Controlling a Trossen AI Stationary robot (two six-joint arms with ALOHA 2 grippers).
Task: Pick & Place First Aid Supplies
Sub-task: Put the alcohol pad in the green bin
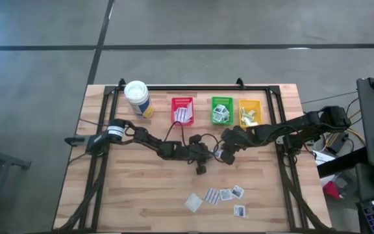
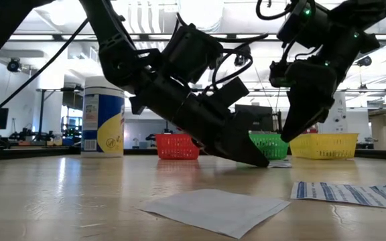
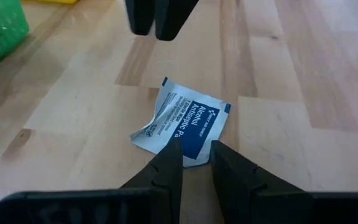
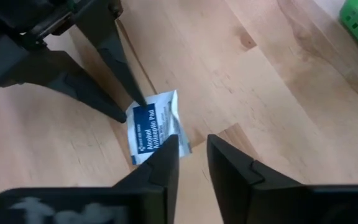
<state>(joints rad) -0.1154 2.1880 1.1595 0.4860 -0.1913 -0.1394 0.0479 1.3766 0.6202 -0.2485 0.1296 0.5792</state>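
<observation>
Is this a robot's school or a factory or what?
Probably a robot lab or workshop. Two robot arms work at a wooden table holding small sorting bins. Behind it, the low view shows a big open room with desks, monitors and bright ceiling lights.

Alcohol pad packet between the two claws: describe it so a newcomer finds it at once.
Start at the green plastic bin, the middle of three at the table's far edge. Just in front of it, where the two dark arms meet, lies one small crumpled white paper packet with a dark-blue printed panel. Unlike the flat packets clustered near the front edge, it lies alone, with the left claw at its edge and the right claw just above it.
</observation>
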